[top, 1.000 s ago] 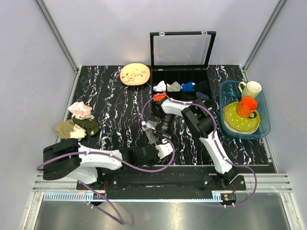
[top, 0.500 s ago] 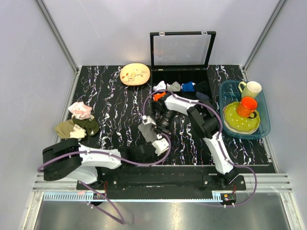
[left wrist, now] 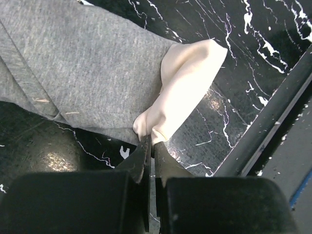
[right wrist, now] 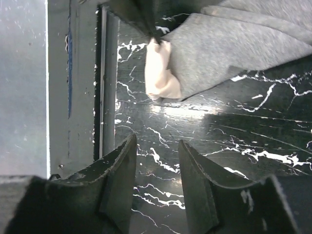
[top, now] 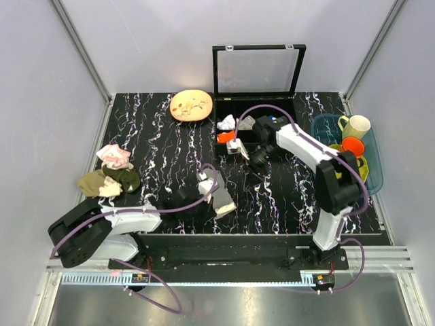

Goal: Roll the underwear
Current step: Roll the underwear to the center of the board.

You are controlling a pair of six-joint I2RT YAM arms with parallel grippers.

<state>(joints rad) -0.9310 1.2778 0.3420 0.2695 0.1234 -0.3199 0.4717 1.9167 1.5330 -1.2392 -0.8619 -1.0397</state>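
The underwear [top: 221, 198] is a grey cloth with a cream edge, lying near the table's front edge. It fills the upper left of the left wrist view [left wrist: 87, 63] and shows at the top of the right wrist view [right wrist: 234, 48]. My left gripper [top: 206, 188] is shut on the cream edge [left wrist: 180, 83], fingertips pinching the fold [left wrist: 151, 140]. My right gripper [top: 243, 155] hangs above the table behind the underwear, apart from it. Its jaws [right wrist: 156, 144] are open and empty.
A black compartment box [top: 289, 122] with its lid up holds several rolled cloths at the back. A tan plate [top: 191, 105] lies left of it. A blue basket [top: 372, 178] with cups stands right. Pink-white [top: 114, 155] and olive-tan cloths [top: 109, 180] lie left.
My right gripper has drawn back from the underwear toward the box and its arm has swung right. My left gripper has closed on the cream edge, and the underwear now lies spread by the front edge.
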